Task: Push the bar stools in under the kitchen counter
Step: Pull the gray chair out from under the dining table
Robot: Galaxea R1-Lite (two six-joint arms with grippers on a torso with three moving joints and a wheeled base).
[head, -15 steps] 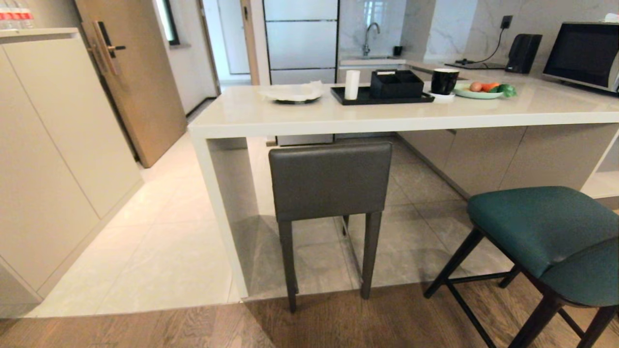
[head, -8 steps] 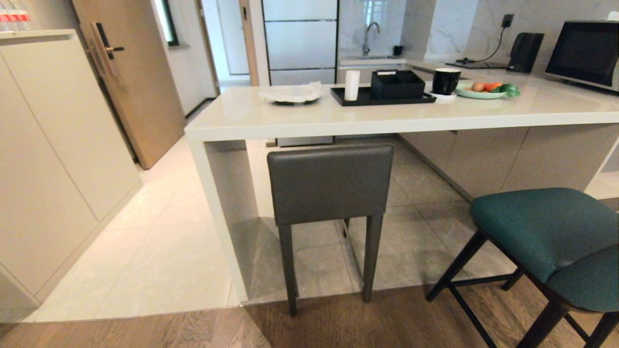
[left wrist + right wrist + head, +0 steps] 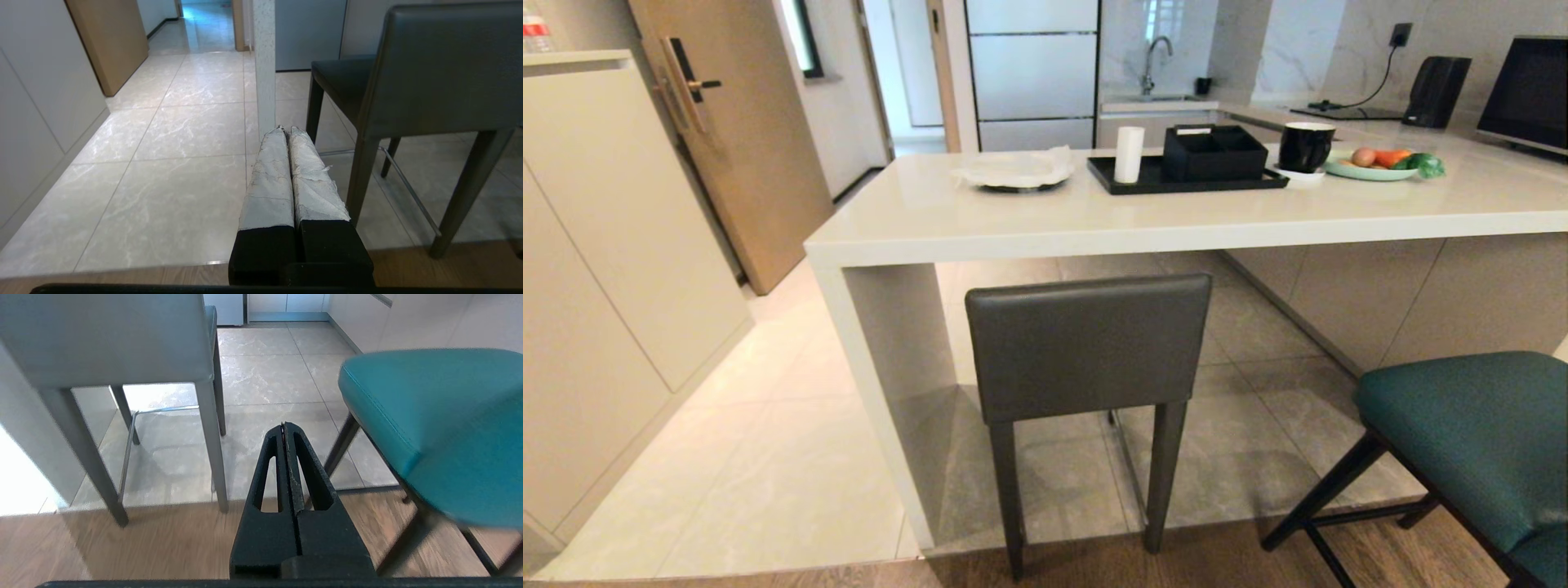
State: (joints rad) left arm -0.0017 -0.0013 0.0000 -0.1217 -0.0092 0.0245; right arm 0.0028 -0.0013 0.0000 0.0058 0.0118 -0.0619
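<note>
The grey stool (image 3: 1086, 347), leather with a low rectangular back and tapered dark legs, stands ahead of the left tool (image 3: 286, 130), its seat tucked under the counter (image 3: 1094, 216). The teal stool (image 3: 1470, 433) sits beside the right tool (image 3: 284, 425), out from the counter. Both tools are pressed together, empty. A black tray (image 3: 1184, 175) holds a white roll (image 3: 1129, 154) and a black box (image 3: 1214, 153).

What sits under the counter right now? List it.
Under the counter, the grey stool has its seat tucked in, back and rear legs at the edge. Grey floor tiles show beyond. The teal stool stands outside. The stool's back hides its seat.
</note>
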